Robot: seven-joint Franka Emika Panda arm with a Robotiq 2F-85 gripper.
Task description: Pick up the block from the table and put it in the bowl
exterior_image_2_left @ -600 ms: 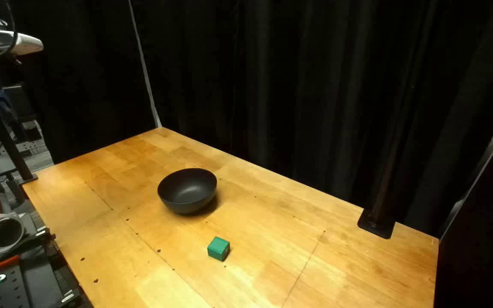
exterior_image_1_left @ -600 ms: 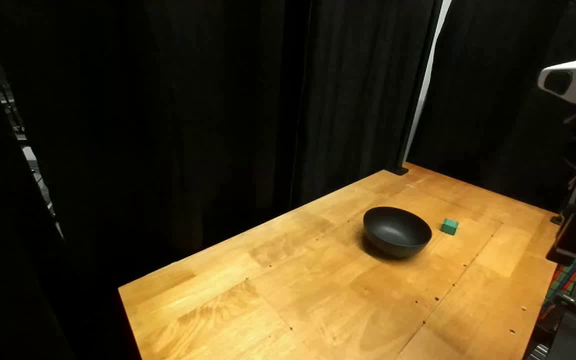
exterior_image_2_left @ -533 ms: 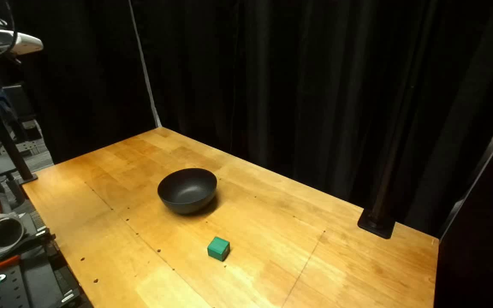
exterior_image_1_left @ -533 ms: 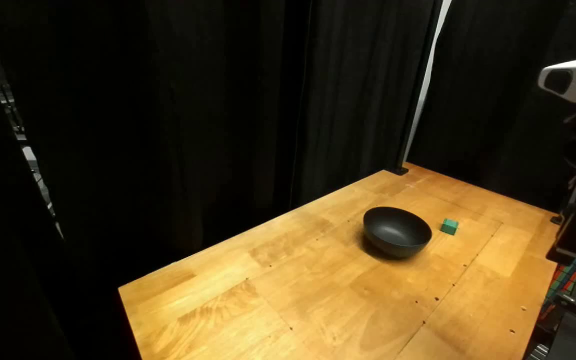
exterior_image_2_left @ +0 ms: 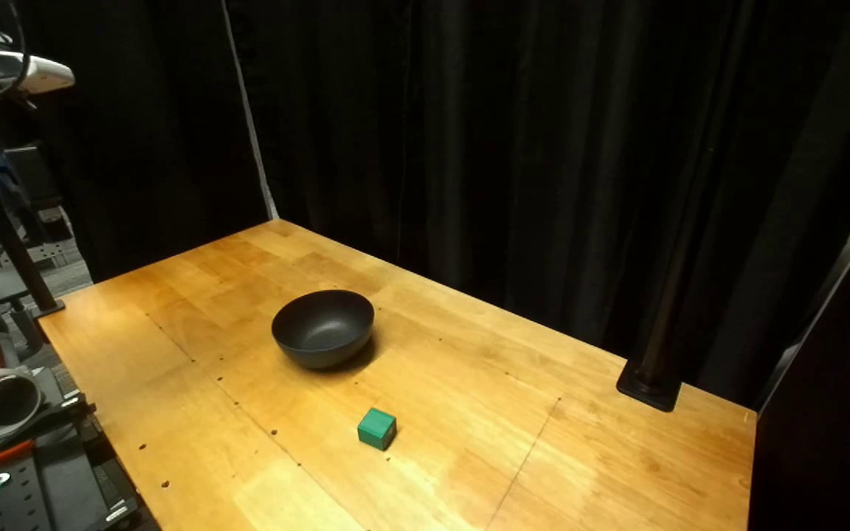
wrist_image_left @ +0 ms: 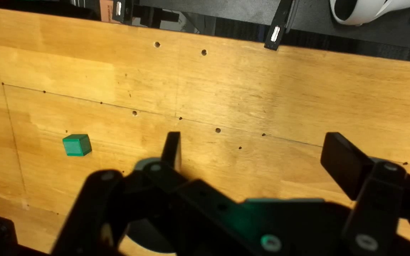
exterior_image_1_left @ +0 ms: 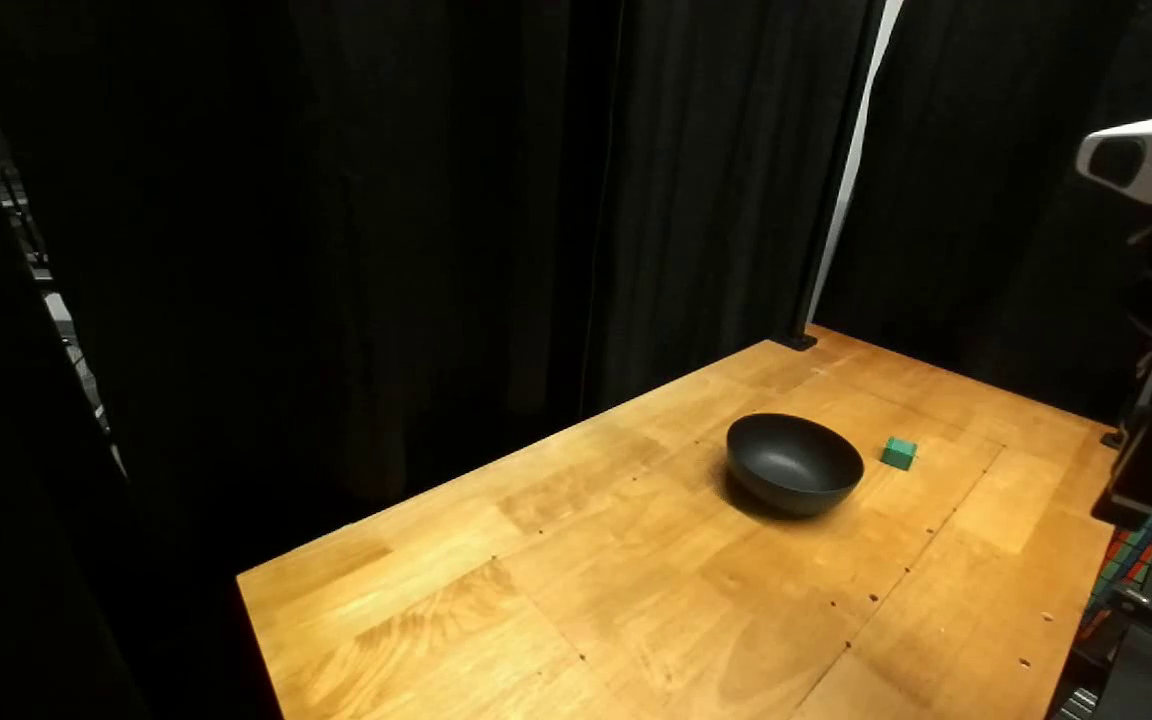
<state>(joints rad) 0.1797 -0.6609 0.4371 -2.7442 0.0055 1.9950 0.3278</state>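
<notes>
The block point(exterior_image_1_left: 899, 453) is a small green cube resting on the light-brown wooden table point(exterior_image_1_left: 636, 560). It shows in an exterior view point(exterior_image_2_left: 376, 428) and at left in the wrist view point(wrist_image_left: 77, 145). The round black bowl point(exterior_image_1_left: 794, 470) stands upright on the table beside the block, apart from it, and looks empty in an exterior view point(exterior_image_2_left: 323, 330). In the wrist view the bowl point(wrist_image_left: 147, 236) is mostly hidden behind the gripper. My gripper point(wrist_image_left: 253, 147) is open and empty above the table, with its fingers wide apart. The block lies outside them, to the left in the wrist view.
A black post foot point(exterior_image_2_left: 648, 387) stands at a table edge. Black curtains point(exterior_image_2_left: 513, 162) hang behind the table. A side cart with equipment point(exterior_image_2_left: 34, 472) adjoins one edge. Black brackets point(wrist_image_left: 275, 33) show along the table edge in the wrist view.
</notes>
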